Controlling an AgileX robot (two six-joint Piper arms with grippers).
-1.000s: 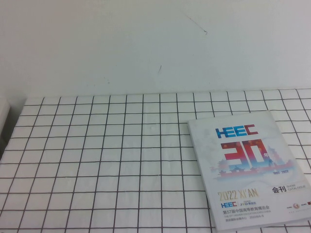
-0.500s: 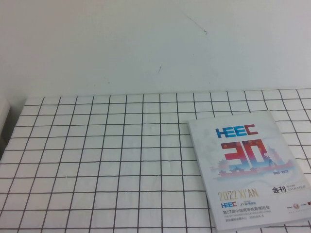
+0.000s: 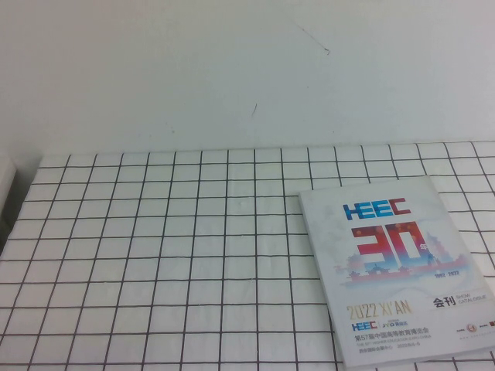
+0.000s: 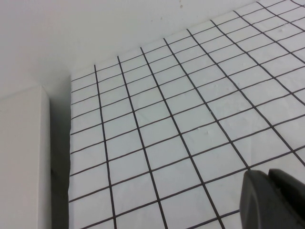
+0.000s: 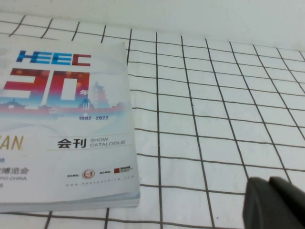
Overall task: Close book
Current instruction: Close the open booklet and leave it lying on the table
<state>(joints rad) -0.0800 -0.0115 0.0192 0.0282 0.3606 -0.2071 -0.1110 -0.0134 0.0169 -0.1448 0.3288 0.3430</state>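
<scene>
Fingers pressed tip to tip on both arms, nothing held. Left gripper hangs over bare checked bench near its left edge, well apart from the book. Right gripper is low over the bench near the book, not touching it. Book lies flat on the bench's right near part, front cover up, already closed. My read: task done, nothing left but parking the arms.
</scene>
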